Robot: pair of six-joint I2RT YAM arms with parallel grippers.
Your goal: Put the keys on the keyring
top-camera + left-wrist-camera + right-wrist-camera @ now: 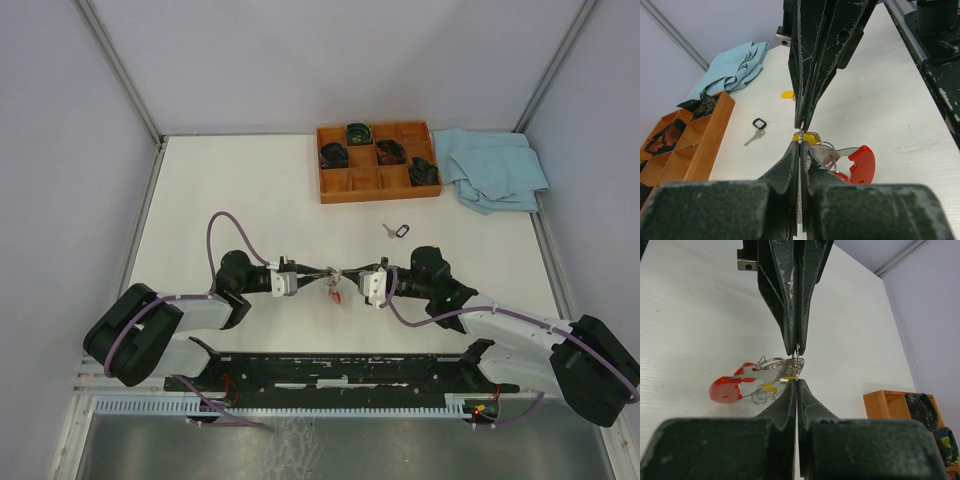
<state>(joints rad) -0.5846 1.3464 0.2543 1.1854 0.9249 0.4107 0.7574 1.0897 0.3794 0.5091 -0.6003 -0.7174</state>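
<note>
White tabletop (230, 190), grey walls round it. Wooden tray (380, 197) at the far edge is the ref: the keyring (334, 280) is held well apart from it, on its near side, where both arms meet tip to tip. Left gripper (799, 147) & right gripper (796, 385) are both fully closed, each nipping the ring's thin wire. Fingers lie on one line, approx parallel to tray's long side, so neither arm is nearer. Keys (808, 136) dangle just under the pinch. Count: 2 grippers, 1 keyring, 1 tray, 1 cloth (495, 168) beside tray, 1 plain key w/ black loop (397, 231) btwn tray & ring. Yellow caps: 2 bits seen. Red: can't split cap from band. Next move prob. turns on working the wire along that line.
</note>
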